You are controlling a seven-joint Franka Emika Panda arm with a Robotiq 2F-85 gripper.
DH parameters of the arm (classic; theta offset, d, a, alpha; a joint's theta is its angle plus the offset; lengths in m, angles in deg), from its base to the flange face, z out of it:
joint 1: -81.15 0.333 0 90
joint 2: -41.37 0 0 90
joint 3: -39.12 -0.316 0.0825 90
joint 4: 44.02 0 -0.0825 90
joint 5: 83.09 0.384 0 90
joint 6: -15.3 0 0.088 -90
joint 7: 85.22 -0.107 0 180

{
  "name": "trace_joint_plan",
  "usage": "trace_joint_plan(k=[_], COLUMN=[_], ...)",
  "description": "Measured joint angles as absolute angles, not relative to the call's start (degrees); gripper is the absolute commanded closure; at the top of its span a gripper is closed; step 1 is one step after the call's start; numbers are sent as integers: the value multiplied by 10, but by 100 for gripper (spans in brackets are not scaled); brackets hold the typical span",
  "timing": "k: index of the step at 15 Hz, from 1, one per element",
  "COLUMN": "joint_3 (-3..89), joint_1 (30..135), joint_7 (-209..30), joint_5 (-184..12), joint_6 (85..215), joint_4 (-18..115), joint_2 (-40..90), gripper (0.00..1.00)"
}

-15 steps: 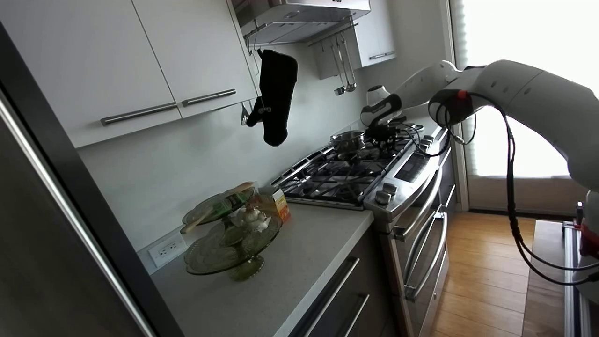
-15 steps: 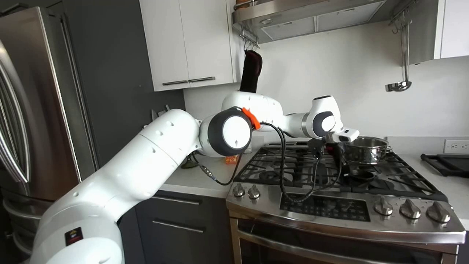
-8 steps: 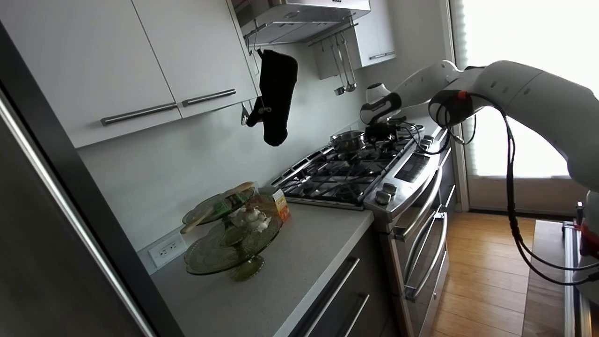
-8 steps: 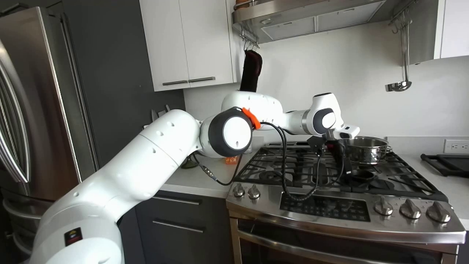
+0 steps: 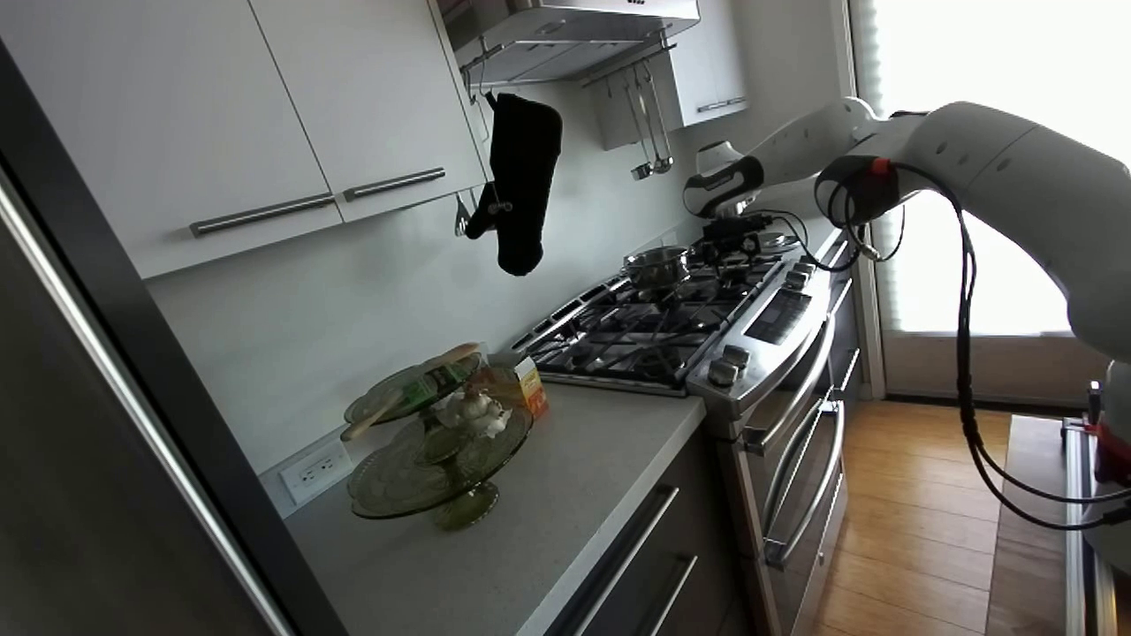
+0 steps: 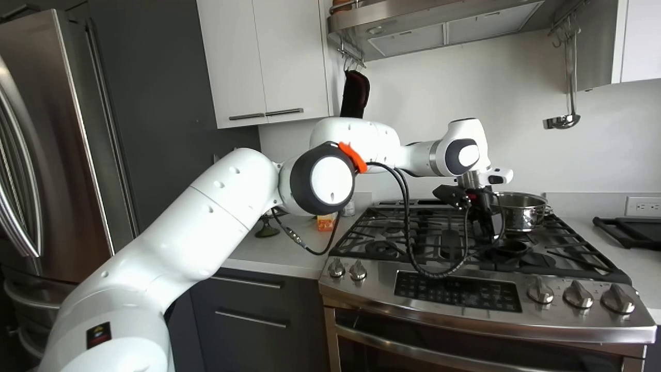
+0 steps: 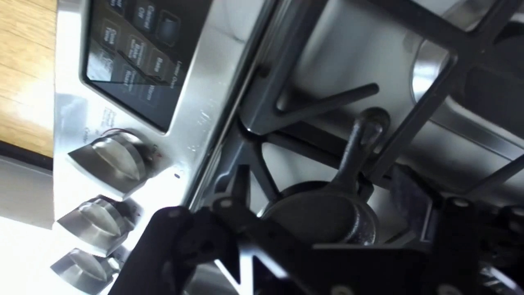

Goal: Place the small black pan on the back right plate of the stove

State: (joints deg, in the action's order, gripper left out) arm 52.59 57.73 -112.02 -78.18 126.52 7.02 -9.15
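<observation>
Gripper [image 7: 323, 182] empty, fingers [image 7: 410, 200] spread; small black pan [image 7: 315, 217] sits on stove [image 6: 454, 325] in front of steel pot [image 6: 521, 213], so probably straddle its handle [image 7: 352, 157] squarely, pinch firmly before lifting.

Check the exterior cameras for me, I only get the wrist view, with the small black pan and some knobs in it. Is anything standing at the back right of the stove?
Observer: Yes. In an exterior view a steel pot stands there on the stove, behind the small black pan.
Operator: Okay, so that spot looks taken. If I lift the pan, is there anything overhead?
Observer: A range hood is above the stove, in both exterior views.
</observation>
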Motion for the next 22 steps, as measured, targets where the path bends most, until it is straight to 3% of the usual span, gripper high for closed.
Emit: trace_joint_plan(k=[6,8,22], joint_3=[521,520,515], joint_1=[569,568,561], joint_7=[-1018,-1016,-1074], joint_5=[-782,-782,-747], joint_6=[1197,1194,1240], joint_4=[71,71,47], joint_2=[-79,-84,-126], gripper=[89,99,100])
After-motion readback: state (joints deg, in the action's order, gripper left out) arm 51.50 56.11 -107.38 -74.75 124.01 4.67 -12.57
